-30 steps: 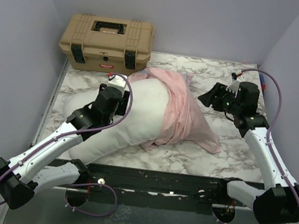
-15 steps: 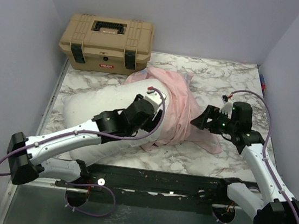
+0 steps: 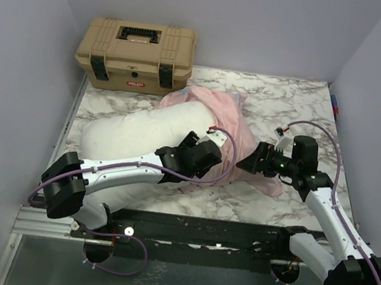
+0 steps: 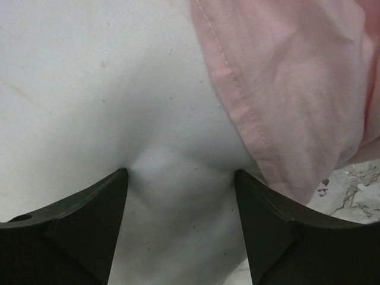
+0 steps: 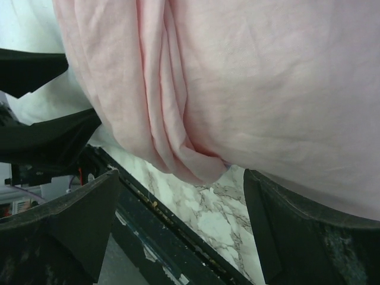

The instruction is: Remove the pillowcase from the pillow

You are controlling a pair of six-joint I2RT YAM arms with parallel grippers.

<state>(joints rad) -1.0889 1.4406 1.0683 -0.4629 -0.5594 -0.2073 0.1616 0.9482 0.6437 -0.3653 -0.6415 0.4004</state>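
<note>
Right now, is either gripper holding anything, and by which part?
Nothing is gripped. The left gripper is open against the pillow; the right gripper is open at the pillowcase's bunched folds.

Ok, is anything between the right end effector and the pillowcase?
Nothing visible. The right end effector is open, with the pillowcase folds directly ahead of its fingers. The left arm sits off to one side.
</note>
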